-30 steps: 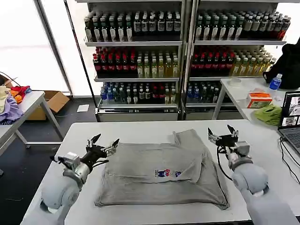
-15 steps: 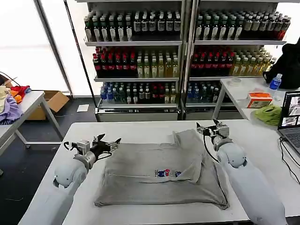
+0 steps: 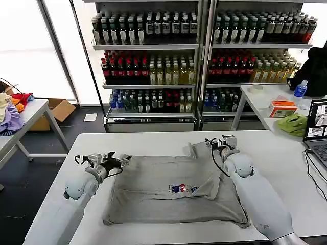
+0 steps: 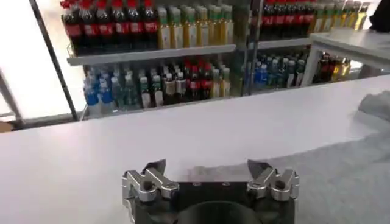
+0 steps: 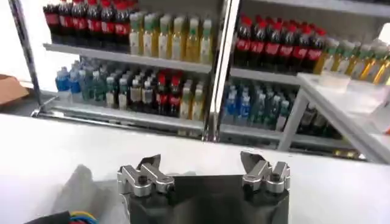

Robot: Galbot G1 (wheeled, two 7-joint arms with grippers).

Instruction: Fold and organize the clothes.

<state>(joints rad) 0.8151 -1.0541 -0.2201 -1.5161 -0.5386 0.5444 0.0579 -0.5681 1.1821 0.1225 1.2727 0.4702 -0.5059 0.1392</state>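
Two open tools flank the T-shirt (image 3: 168, 191): left tool (image 3: 118, 161), right tool (image 3: 217, 143).

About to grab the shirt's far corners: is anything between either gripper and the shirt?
Nothing visible. The left gripper sits open at the T-shirt's far left corner, the right gripper open at its far right sleeve. Bare table lies around them.
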